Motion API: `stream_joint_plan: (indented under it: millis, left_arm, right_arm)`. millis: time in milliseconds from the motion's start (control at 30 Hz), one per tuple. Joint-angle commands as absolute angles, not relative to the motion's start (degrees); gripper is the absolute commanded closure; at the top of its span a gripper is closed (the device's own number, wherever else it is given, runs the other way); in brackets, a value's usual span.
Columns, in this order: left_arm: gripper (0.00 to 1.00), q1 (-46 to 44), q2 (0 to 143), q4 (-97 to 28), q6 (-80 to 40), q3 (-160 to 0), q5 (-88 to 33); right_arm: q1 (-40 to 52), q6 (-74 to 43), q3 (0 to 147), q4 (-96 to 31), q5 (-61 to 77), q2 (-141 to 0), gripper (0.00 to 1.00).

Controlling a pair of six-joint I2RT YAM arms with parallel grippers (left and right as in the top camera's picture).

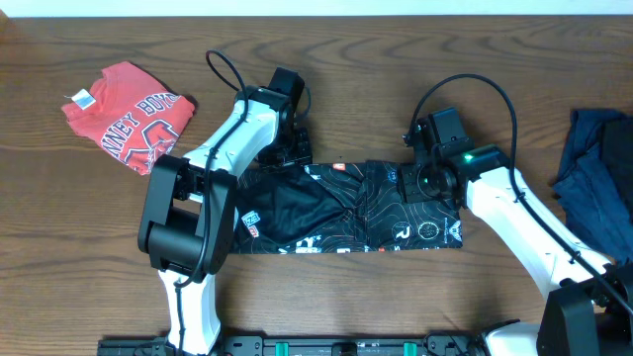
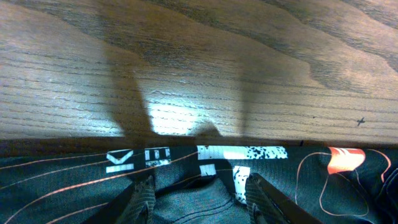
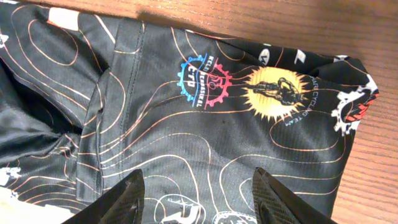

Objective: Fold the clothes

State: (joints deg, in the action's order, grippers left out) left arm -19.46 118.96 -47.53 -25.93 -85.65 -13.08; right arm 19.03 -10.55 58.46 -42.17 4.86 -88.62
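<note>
A black printed jersey (image 1: 346,213) lies spread across the table's middle. My left gripper (image 1: 289,148) is at its top-left edge; in the left wrist view its open fingers (image 2: 200,194) press down on either side of a raised bunch of the jersey fabric (image 2: 205,205). My right gripper (image 1: 433,170) hovers over the jersey's right part, open and empty; the right wrist view shows its fingers (image 3: 198,186) spread above the printed logos (image 3: 273,93). A folded red T-shirt (image 1: 129,116) lies at the far left. A dark blue garment (image 1: 598,168) lies crumpled at the right edge.
Bare wooden table (image 1: 376,59) runs behind the jersey, and more bare wood (image 1: 89,247) lies at the front left. Black cables (image 1: 223,69) loop above both wrists. The arm bases stand at the front edge.
</note>
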Motion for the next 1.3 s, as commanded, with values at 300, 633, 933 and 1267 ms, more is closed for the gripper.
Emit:
stream_joint_plan:
  millis: [300,633,933,1267]
  left_arm:
    - [0.86,-19.4,119.9,-49.2,-26.7,-85.3,-11.9]
    - [0.94,-19.4,119.7,-50.5,-26.5,-85.3,-13.7]
    - [0.76,-19.4,117.9,-49.1,-25.6,-85.3,-14.9]
    - [0.65,-20.2,118.0,-46.8,-27.3,-85.3,-12.1]
  right_arm:
    - [18.7,-11.6,59.5,-42.2,4.5,-87.5,0.46]
    - [18.7,-11.6,59.5,-42.6,4.5,-87.5,0.46]
    - [18.7,-11.6,59.5,-42.6,4.5,-87.5,0.46]
    - [18.7,-11.6,59.5,-42.8,4.5,-87.5,0.46]
